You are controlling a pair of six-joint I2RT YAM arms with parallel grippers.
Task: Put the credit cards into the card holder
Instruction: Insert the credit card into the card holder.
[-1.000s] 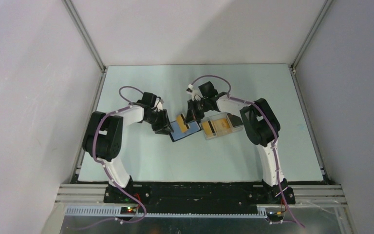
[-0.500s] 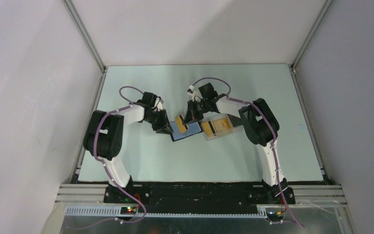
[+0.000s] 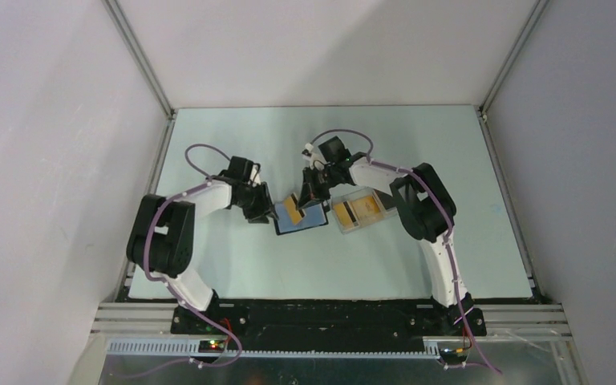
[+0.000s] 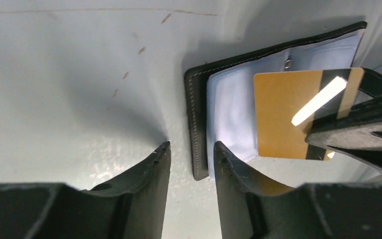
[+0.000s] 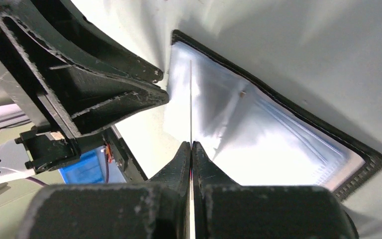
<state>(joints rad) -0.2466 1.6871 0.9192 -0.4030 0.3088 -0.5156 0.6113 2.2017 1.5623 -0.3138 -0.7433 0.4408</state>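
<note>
The card holder (image 3: 309, 223) lies open on the table, blue lining up. In the left wrist view its black stitched edge (image 4: 197, 124) and clear sleeves show. My left gripper (image 3: 266, 211) (image 4: 191, 149) is open, its fingers standing either side of the holder's near corner. My right gripper (image 3: 309, 192) (image 5: 191, 145) is shut on an orange credit card (image 3: 292, 208) (image 4: 283, 119) with a black stripe, held on edge over the sleeves (image 5: 278, 134). More orange credit cards (image 3: 363, 208) lie in the pale tray.
The pale translucent tray (image 3: 342, 225) sits just right of the holder, under the right arm. The left gripper's body (image 5: 104, 99) is close beside the held card. Enclosure walls ring the table.
The right gripper has carried the card a little left, further over the holder. The left arm has swung left, and its jaws narrowed and then widened again.
</note>
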